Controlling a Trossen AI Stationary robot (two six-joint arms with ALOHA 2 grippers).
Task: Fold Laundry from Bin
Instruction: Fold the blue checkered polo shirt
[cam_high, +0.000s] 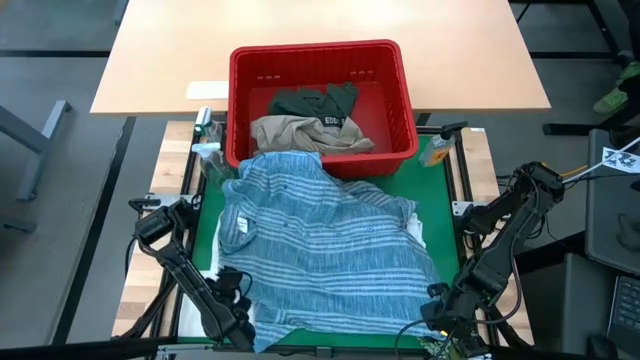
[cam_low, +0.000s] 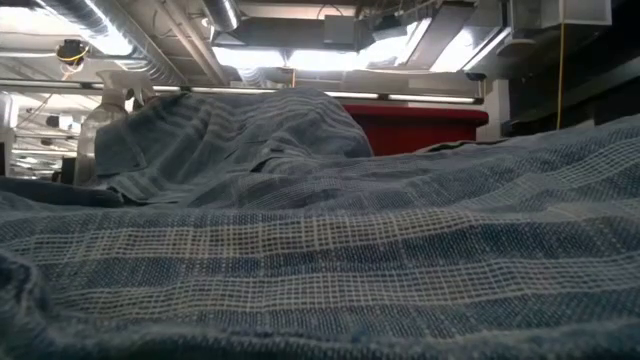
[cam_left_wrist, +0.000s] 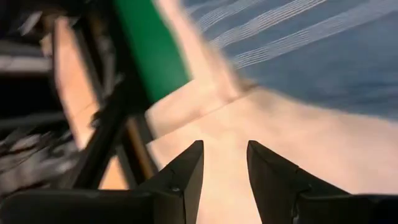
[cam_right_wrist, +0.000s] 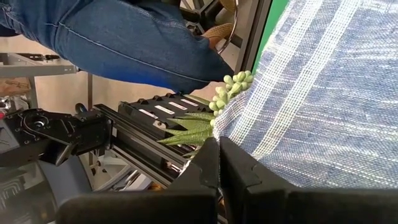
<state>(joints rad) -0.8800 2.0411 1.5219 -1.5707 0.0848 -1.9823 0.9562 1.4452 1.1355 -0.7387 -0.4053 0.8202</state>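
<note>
A blue-and-white striped shirt (cam_high: 330, 240) lies spread over the green mat (cam_high: 210, 215), its far end against the red bin (cam_high: 320, 60). It fills the low view (cam_low: 320, 250). The bin holds a beige garment (cam_high: 300, 135) and a dark green one (cam_high: 315, 100). White cloth (cam_high: 415, 232) shows under the shirt's right edge. My left gripper (cam_high: 240, 330) (cam_left_wrist: 224, 168) is open over a pale surface beside the shirt's near left corner. My right gripper (cam_high: 437, 312) (cam_right_wrist: 219, 146) is shut at the shirt's near right corner (cam_right_wrist: 236, 118). My right gripper's shut fingertips (cam_right_wrist: 208, 155) stand right at the striped shirt's near right edge (cam_right_wrist: 227, 124), coming steeply down from the table's near right. I cannot tell whether they touch or hold the cloth. The shirt is raised off the table there.
A person's leg in blue jeans (cam_right_wrist: 124, 37) stands close to the table's near right corner, beside a small green artificial plant (cam_right_wrist: 205, 121). A bottle (cam_high: 205, 135) stands left of the bin and a small object (cam_high: 437, 150) right of it. A wooden table (cam_high: 160, 50) lies behind.
</note>
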